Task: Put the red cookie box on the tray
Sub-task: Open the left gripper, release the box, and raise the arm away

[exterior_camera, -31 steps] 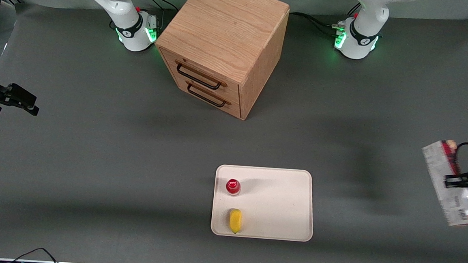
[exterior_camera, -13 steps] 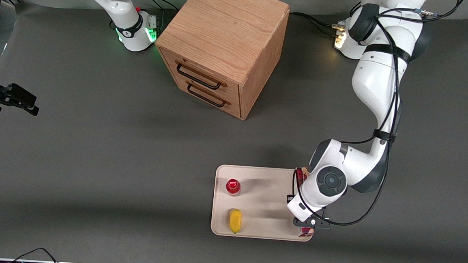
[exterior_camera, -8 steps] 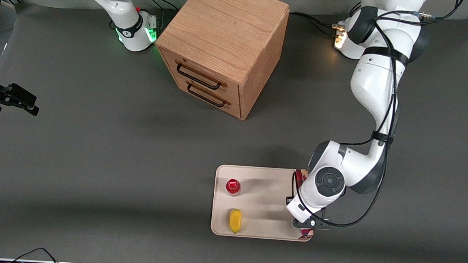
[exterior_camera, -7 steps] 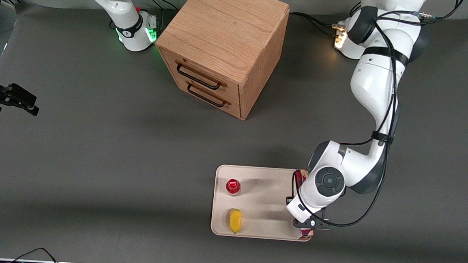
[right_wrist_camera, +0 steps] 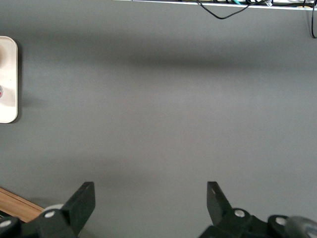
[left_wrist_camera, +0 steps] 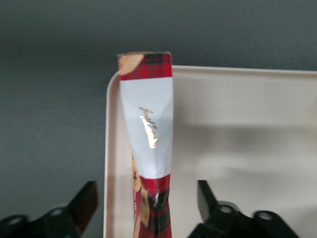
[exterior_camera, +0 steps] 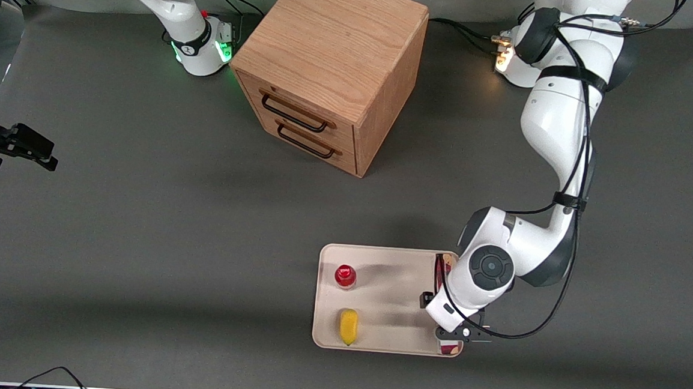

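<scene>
The red cookie box (left_wrist_camera: 148, 114) lies lengthwise on the cream tray (left_wrist_camera: 247, 148), along the rim nearest the working arm's end of the table. One end reaches the tray's corner. My left gripper (left_wrist_camera: 146, 198) hangs just above the box and is open. Its two black fingers (left_wrist_camera: 86, 208) stand well clear of the carton's sides. In the front view the wrist (exterior_camera: 480, 275) covers most of the box; only its ends (exterior_camera: 442, 264) show on the tray (exterior_camera: 390, 263).
A small red-capped bottle (exterior_camera: 345, 276) and a yellow object (exterior_camera: 348, 326) sit on the tray's part toward the parked arm. A wooden two-drawer cabinet (exterior_camera: 330, 67) stands farther from the front camera, near the arm bases.
The arm carried the box in from the working arm's end of the table and set it down on the tray. Since half a second ago the fingers have parted and let go of it.
</scene>
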Controlling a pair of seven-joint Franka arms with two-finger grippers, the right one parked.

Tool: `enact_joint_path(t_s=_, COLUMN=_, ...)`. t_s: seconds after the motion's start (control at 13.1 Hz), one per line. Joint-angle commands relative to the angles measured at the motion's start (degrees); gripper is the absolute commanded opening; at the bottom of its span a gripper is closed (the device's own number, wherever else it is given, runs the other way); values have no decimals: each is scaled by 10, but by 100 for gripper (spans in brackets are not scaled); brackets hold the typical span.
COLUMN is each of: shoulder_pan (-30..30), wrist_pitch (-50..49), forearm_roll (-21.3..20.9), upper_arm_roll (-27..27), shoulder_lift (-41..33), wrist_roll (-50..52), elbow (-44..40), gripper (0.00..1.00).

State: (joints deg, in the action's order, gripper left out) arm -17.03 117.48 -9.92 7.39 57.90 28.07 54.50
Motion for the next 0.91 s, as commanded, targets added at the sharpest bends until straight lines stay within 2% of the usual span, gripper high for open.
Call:
enact_joint_path(t_s=0.0, shoulder_pan=9, wrist_pitch=-85, forearm_roll=-1, upper_arm_roll=-4, shoulder_lift=-58, wrist_roll=14, elbow=1, gripper=100)
enact_joint_path(t_s=0.23, shoulder_pan=38, wrist_pitch=-184, forearm_roll=-2, upper_arm_roll=-6, shoulder_lift=-128, wrist_roll=-5, elbow=2, gripper=100)
enact_joint_path(t_s=0.3, shoulder_pan=52, wrist_pitch=-215, forearm_roll=2, upper_arm_roll=-6, shoulder_lift=-152, wrist_roll=-44, elbow=2, gripper=100)
enact_joint_path(t_s=0.46, shoulder_pan=76, wrist_pitch=-268, forearm_roll=37, upper_arm_roll=-25, shoulder_lift=-211, wrist_roll=-121, elbow=24, gripper=100)
enact_joint_path(t_s=0.68, shoulder_pan=85, wrist_pitch=-270, forearm_roll=74, upper_arm_roll=-76, shoulder_lift=-344, wrist_roll=-205, elbow=157, gripper=100)
enact_joint_path(t_s=0.84, shoulder_pan=86, wrist_pitch=-268, forearm_roll=82, upper_arm_roll=-101, shoulder_lift=-412, wrist_roll=-235, elbow=222, gripper=100)
